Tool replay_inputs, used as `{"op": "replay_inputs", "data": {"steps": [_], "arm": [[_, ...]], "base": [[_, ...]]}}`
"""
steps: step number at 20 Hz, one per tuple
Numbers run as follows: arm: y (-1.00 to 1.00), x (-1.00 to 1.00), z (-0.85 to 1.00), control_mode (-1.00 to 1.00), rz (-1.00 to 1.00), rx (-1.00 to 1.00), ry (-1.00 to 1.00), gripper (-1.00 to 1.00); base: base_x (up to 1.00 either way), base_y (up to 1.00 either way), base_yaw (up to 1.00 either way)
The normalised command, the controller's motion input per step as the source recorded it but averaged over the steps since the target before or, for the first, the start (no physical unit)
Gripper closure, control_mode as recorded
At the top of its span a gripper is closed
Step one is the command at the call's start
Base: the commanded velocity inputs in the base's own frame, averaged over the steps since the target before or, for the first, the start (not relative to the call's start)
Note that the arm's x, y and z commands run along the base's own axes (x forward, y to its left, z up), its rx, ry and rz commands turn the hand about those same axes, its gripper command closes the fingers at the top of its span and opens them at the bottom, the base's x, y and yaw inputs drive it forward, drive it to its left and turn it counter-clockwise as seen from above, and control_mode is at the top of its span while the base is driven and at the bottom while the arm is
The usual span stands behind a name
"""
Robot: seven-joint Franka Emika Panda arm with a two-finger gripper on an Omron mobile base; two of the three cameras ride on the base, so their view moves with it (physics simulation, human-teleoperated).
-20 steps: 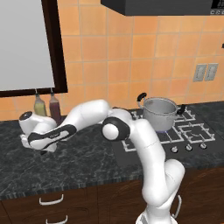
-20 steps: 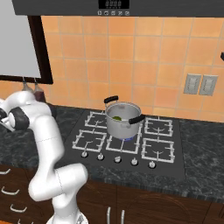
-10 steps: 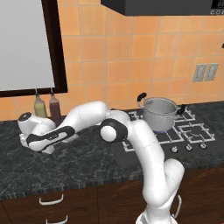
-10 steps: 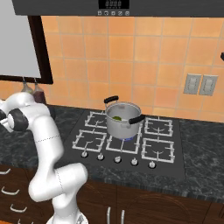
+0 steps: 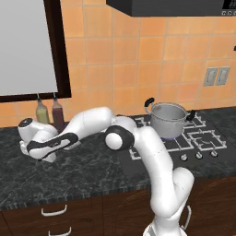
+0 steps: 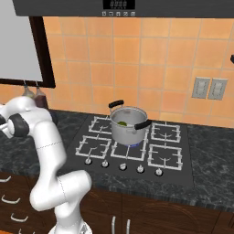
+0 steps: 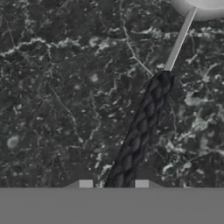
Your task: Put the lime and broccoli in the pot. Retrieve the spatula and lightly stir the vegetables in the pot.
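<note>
The spatula's black ridged handle [image 7: 140, 131] lies on the dark counter, and its thin silver shaft [image 7: 179, 39] runs off toward the upper right of the hand view. My gripper [image 7: 113, 183] is open and hangs just above the handle's near end, one fingertip [image 7: 85, 183] on each side without touching it. In the left base view the gripper [image 5: 46, 158] points down at the counter's far left. The steel pot [image 5: 168, 117] [image 6: 128, 125] stands on the middle burner with the yellow-green lime [image 6: 122, 123] inside. Broccoli cannot be made out.
Two bottles [image 5: 41, 112] [image 5: 57, 115] stand against the wall just behind my hand. The gas stove [image 6: 132, 146] with its knobs [image 6: 122, 167] lies to the right. A dark-framed window [image 5: 27, 46] is above the bottles, and drawers [image 5: 53, 211] run below the counter edge.
My hand has sunk a little closer to the counter over the spatula handle. The pot and bottles have not moved.
</note>
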Motion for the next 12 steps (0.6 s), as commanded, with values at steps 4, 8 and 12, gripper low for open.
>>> {"op": "replay_inputs", "data": {"steps": [4,8,12], "arm": [[0.00,-0.40,0.10,-1.00,0.02,0.02,-0.10,1.00],[-0.27,-0.49,0.51,-1.00,0.00,0.09,-0.08,1.00],[-0.74,-0.49,0.52,-1.00,-0.04,0.20,0.00,1.00]], "base": [[0.00,0.00,0.00],[0.00,0.00,0.00],[0.00,0.00,0.00]]}}
